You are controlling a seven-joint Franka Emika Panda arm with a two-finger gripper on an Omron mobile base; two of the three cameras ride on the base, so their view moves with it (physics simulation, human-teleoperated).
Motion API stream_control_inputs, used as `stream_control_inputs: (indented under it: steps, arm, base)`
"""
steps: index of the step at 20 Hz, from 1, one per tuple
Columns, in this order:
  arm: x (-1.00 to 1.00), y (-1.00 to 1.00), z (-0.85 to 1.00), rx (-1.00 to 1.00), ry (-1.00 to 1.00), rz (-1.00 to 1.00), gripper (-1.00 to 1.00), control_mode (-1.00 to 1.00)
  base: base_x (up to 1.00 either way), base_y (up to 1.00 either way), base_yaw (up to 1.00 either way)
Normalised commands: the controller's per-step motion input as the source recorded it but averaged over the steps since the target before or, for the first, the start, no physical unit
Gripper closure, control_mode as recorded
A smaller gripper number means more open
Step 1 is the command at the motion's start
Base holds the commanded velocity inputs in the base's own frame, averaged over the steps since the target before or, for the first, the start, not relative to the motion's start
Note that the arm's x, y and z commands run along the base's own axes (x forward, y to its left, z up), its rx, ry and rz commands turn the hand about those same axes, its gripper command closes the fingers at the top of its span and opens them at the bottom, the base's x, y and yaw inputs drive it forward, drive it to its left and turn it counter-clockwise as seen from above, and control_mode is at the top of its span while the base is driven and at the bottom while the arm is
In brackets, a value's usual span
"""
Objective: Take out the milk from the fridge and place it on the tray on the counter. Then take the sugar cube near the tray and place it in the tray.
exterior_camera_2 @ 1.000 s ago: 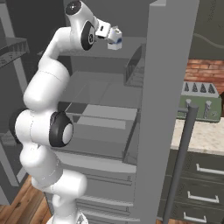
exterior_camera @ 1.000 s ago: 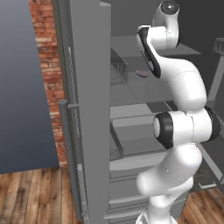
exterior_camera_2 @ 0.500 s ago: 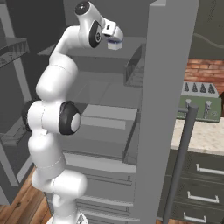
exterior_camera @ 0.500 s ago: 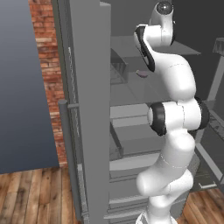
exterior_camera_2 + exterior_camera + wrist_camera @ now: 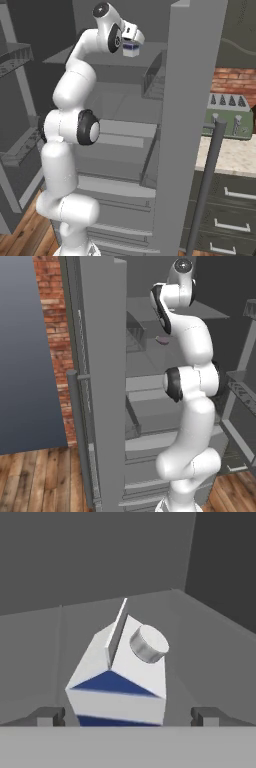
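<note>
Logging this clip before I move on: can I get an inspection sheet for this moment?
Surface: grey fridge shelves; counter at right.
Job's things: milk between the fingertips, tilted in the hand view; whether it rests on the shelf cannot be told.
Clutter: small purple item on a shelf; green toaster on the counter.
Grippers: gripper open, tips apart from the carton's sides.
Cables: nothing seen.
Surroundings: brick wall, wood floor, drawers.

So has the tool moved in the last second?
Yes. In the right base view the tool has swung toward the fridge door edge, close over the milk.
</note>
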Motion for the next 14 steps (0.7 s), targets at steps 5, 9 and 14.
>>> stream_control_inputs:
  steps: [5, 9, 14]
  arm:
    - [0.35, -0.01, -0.01, 0.00, 0.00, -0.01, -1.00, -1.00]
    - [0.35, -0.05, -0.06, 0.00, 0.00, 0.00, -1.00, -1.00]
    - [0.22, -0.02, -0.13, 0.00, 0.00, 0.00, 1.00, -1.00]
  base:
    - [0.00, 0.00, 0.00]
    - [0.00, 0.00, 0.00]
    - [0.00, 0.00, 0.00]
